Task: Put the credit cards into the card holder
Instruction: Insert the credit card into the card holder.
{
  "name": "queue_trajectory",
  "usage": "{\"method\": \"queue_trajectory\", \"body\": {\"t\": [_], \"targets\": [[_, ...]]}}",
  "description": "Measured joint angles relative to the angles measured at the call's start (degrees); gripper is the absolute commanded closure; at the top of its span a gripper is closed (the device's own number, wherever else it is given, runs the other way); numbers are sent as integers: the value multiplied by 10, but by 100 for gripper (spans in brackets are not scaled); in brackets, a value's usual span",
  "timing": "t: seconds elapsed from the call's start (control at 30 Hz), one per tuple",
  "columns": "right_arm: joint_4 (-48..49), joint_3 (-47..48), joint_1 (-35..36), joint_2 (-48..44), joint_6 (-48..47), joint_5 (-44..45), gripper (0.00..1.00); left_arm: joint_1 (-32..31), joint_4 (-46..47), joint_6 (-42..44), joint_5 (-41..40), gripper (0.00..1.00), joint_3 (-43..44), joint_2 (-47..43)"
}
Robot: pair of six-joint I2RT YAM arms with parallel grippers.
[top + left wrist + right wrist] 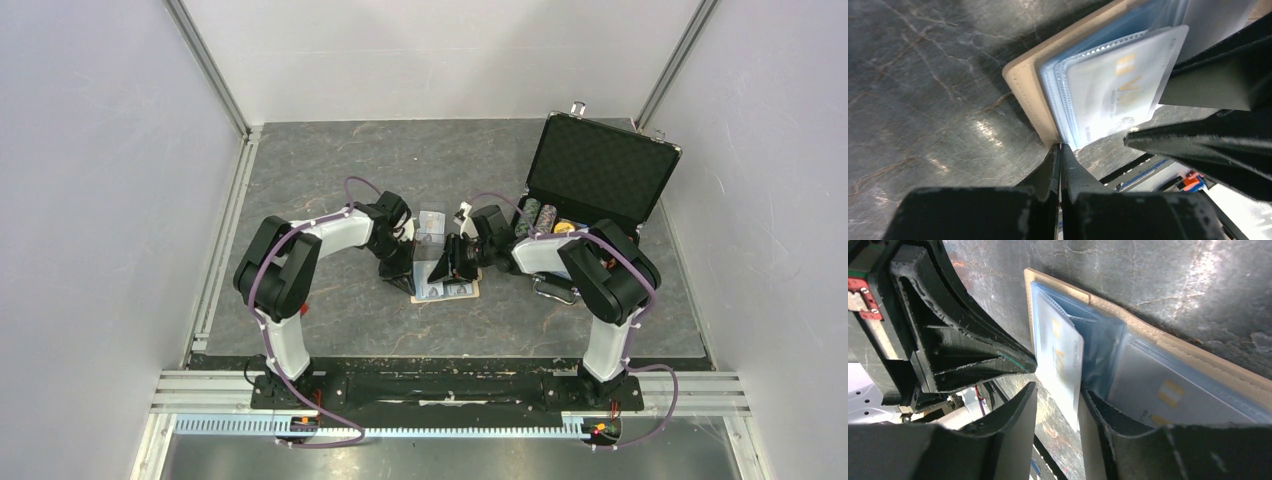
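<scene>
While loosely bracketing half-inserted card (1060,350) with right gripper (1059,390), narrow but unclamped: risks skewing, buckling against pocket mouth. Left gripper (1060,147) pinched on near corner of card holder (1020,82); could slip off.

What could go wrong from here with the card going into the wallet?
The card looks only partly inside the blue pocket, between the parted fingers of the right gripper; it could tip out or jam. The left gripper pinches just a corner of the card holder, so that hold might slip and the pocket close. The two grippers sit very close and could bump.
</scene>
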Motion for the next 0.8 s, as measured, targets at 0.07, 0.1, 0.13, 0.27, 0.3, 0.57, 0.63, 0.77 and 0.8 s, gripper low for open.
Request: {"method": "queue_trajectory", "body": {"t": [0.07, 0.1, 0.13, 0.27, 0.3, 0.57, 0.63, 0.77, 0.8], "targets": [[-5, 2, 0, -1, -3, -2, 52, 0, -5, 0, -11, 92, 3, 0], [-12, 6, 2, -3, -8, -2, 48, 0, -7, 0, -16, 90, 5, 0], [-22, 10, 2, -6, -14, -1, 45, 0, -10, 0, -22, 89, 7, 0], [-71, 30, 5, -19, -46, 11, 33, 0, -16, 0, -38, 83, 16, -3], [-84, 33, 6, -22, -53, 14, 32, 2, -17, 0, -39, 82, 18, -5], [-181, 65, 6, -38, -110, 47, 39, 18, -9, -1, -6, 73, 40, -20], [-201, 73, 6, -38, -124, 53, 42, 22, -3, -2, 8, 70, 40, -20], [-236, 87, 6, -38, -148, 62, 57, 24, 9, -7, 38, 67, 40, -20], [-243, 90, 6, -38, -154, 63, 63, 24, 13, -8, 44, 67, 40, -20]]}}
